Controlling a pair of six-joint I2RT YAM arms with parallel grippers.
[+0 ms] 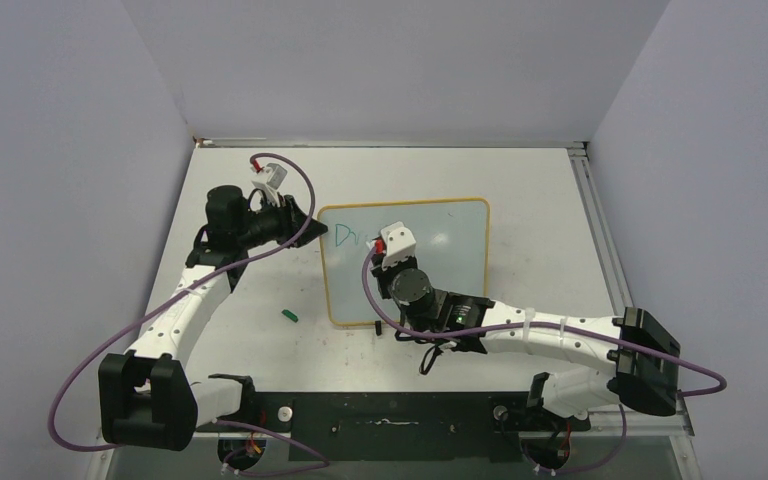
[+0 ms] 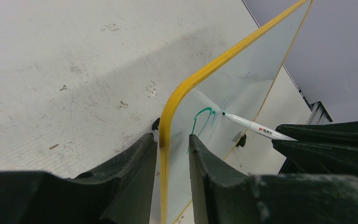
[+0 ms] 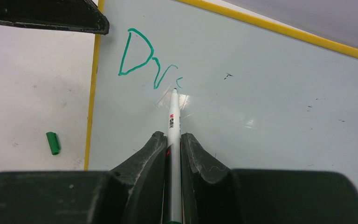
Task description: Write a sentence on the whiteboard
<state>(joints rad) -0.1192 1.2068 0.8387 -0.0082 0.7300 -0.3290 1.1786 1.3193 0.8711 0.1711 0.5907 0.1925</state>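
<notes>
Glossy smooth whiteboard (image 3: 270, 79), yellow frame (image 2: 177, 100) perhaps plastic, matt scuffed table (image 2: 51, 60), smooth white marker (image 3: 173, 119)

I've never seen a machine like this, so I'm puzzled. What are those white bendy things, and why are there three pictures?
They are two robot arms, bolted to a table. One picture looks down from above; the other two come from small cameras on each wrist. The left pincer is partly open around the whiteboard's yellow edge. The right pincer holds a pen, its tip on the board beside green letters, "Dr" and a bit more. A small green cap lies on the table left of the board.
</notes>
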